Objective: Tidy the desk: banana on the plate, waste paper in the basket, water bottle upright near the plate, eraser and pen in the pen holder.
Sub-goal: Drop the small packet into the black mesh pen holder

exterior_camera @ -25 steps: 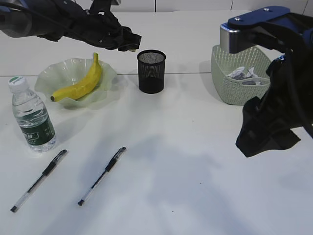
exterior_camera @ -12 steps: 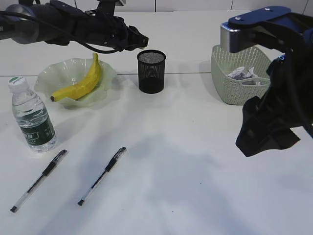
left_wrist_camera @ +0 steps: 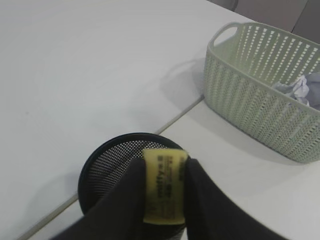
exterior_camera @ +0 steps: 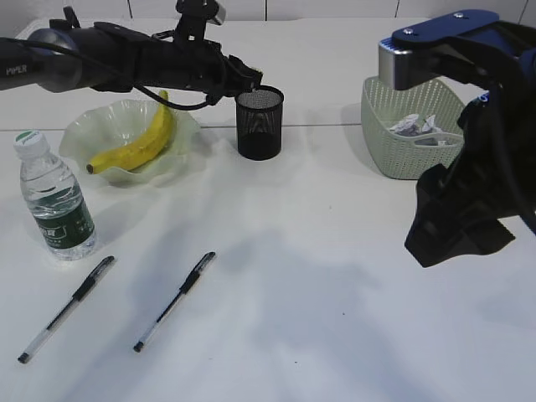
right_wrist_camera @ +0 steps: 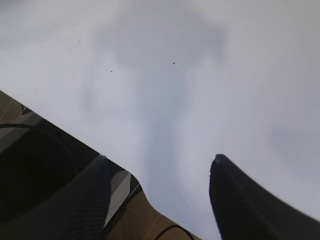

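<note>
My left gripper (exterior_camera: 249,81) (left_wrist_camera: 164,165) is shut on a yellow eraser (left_wrist_camera: 163,186) and holds it over the rim of the black mesh pen holder (exterior_camera: 259,122) (left_wrist_camera: 107,162). A banana (exterior_camera: 138,141) lies on the pale green plate (exterior_camera: 95,126). A water bottle (exterior_camera: 54,199) stands upright in front of the plate. Two black pens (exterior_camera: 69,306) (exterior_camera: 176,299) lie on the table near the front. Crumpled waste paper (exterior_camera: 416,127) (left_wrist_camera: 305,86) is in the green basket (exterior_camera: 387,142) (left_wrist_camera: 250,100). My right gripper (right_wrist_camera: 165,165) is open and empty above bare table.
The right arm's black body (exterior_camera: 469,201) hangs at the right in front of the basket. A seam in the white table (exterior_camera: 318,126) runs behind the pen holder.
My left gripper has moved right with the eraser, from beside the plate to just over the pen holder's rim. The right arm has not moved.
</note>
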